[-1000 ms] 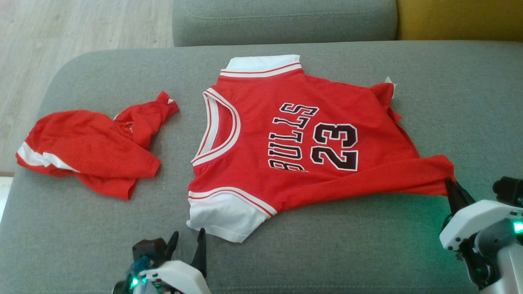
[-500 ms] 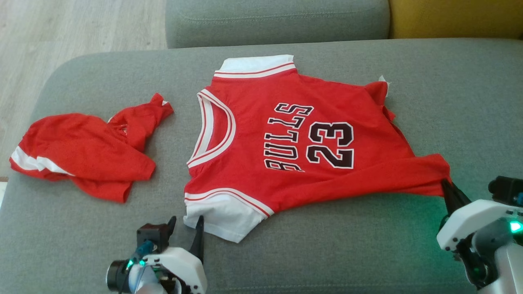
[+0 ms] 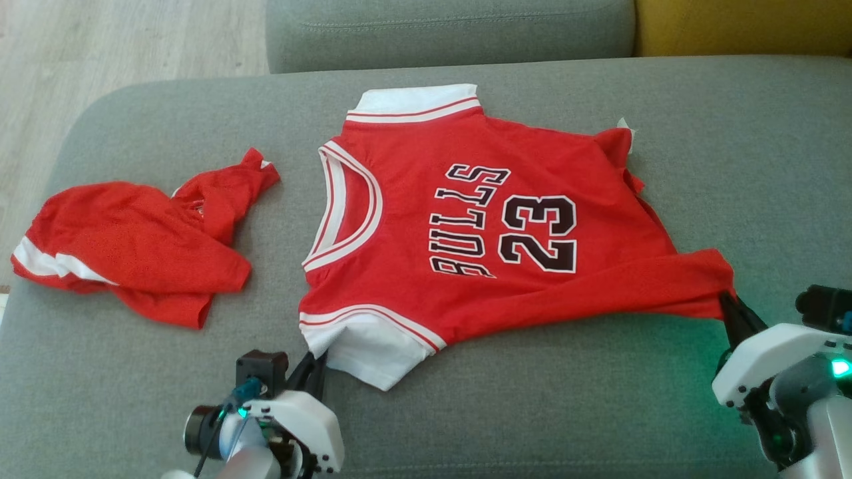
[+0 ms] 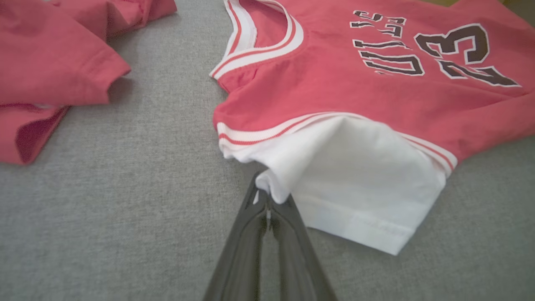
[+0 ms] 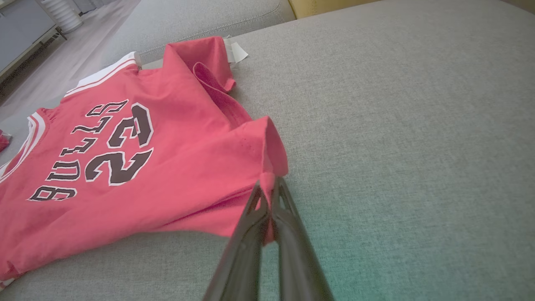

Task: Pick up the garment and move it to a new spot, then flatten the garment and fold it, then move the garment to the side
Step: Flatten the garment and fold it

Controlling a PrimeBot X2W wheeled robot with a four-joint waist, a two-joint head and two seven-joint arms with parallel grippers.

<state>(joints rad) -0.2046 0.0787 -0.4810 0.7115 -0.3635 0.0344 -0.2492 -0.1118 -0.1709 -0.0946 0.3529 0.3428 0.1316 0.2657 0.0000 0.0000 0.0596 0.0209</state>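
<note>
A red jersey [image 3: 506, 226] lies spread front-up at the middle of a grey sofa seat [image 3: 532, 419], neckline toward the robot's left and hem toward its right. Dark, white-edged lettering on the chest reads "BULLS" above the numeral "23", set sideways to the robot. Red-and-white striped trim borders the neckline and both armholes, and a short white sleeve projects from each. The near sleeve [image 4: 355, 184] is pinched at its corner by the left gripper [image 3: 313, 364], whose jaws are closed on the cloth. The right gripper [image 3: 729, 307] has its jaws closed on the near hem corner, which is drawn out into a point. A small white tag [image 3: 624, 125] stands at the far hem corner; no writing on it can be read. A crumpled red garment [image 3: 126, 253] with a white band lies on the seat to the left, apart from the jersey. Beyond are a grey back cushion [image 3: 452, 33], a yellow cushion [image 3: 745, 26] and pale wooden floor [image 3: 100, 46].
</note>
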